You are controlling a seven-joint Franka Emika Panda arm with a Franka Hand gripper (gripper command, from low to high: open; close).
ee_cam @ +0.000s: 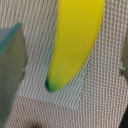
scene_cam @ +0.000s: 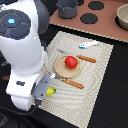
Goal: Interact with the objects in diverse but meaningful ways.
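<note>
A yellow banana [ee_cam: 75, 40] with a green tip lies on the woven beige placemat [ee_cam: 30, 107]. My gripper [ee_cam: 69, 65] is open around it, and both fingers stand clear of the fruit. In the exterior view the gripper [scene_cam: 37, 85] is low over the banana [scene_cam: 50, 92] at the mat's near corner on the exterior view's left. A red tomato [scene_cam: 71, 62] sits on a round wooden plate [scene_cam: 62, 70]. A white fish-shaped piece [scene_cam: 88, 44] lies at the far side of the mat. One brown-handled utensil [scene_cam: 86, 58] lies beside the plate, another [scene_cam: 75, 83] in front of it.
Behind the placemat [scene_cam: 95, 85] is a toy stove top [scene_cam: 107, 22] with black burners, a grey pot [scene_cam: 66, 7] and a beige bowl [scene_cam: 123, 17]. My arm's white body [scene_cam: 22, 55] fills the exterior view's left.
</note>
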